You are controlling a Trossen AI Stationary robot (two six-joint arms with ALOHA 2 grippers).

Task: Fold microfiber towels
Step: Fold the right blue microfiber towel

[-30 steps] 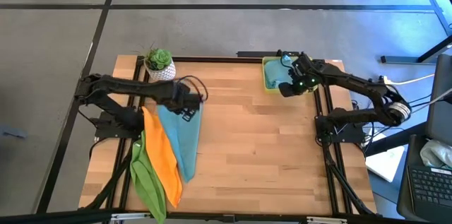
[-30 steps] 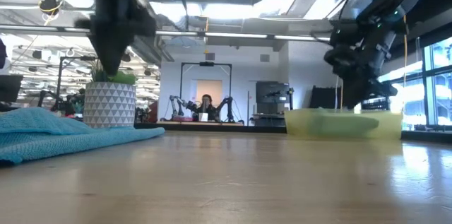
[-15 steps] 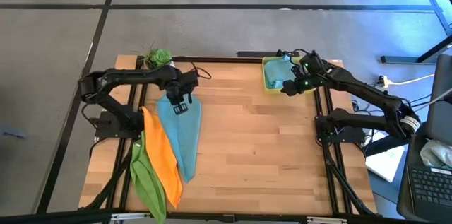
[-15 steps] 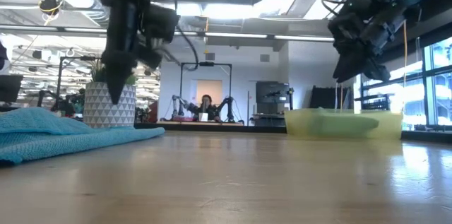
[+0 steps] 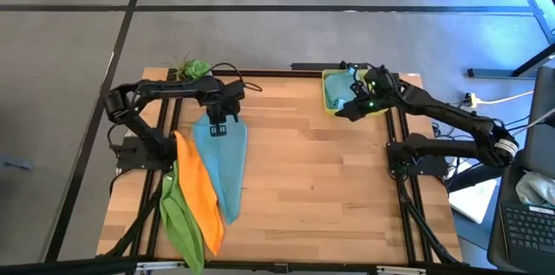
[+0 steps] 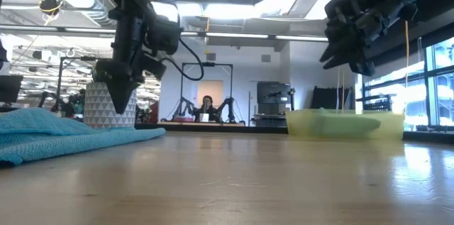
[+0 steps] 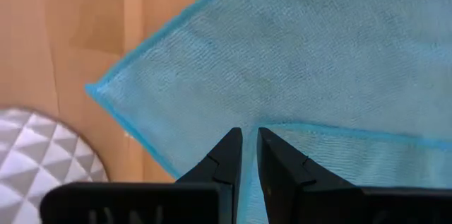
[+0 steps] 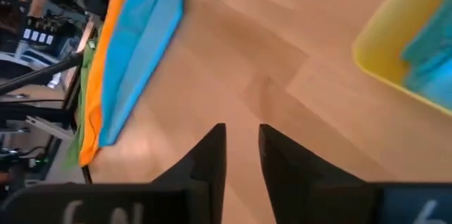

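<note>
Microfiber towels [image 5: 208,184] were spread by the desk's left edge, soft, light, best pinched at a corner.
Left gripper [image 5: 218,127] was poised over the teal towel [image 7: 296,68], jaws nearly together, empty; right gripper [image 5: 345,112], slightly parted, was held by the yellow tray [image 5: 329,93].

No legible text, labels or numbers

No writing, brand mark, number or sign can be read on any surface in the four views.
</note>
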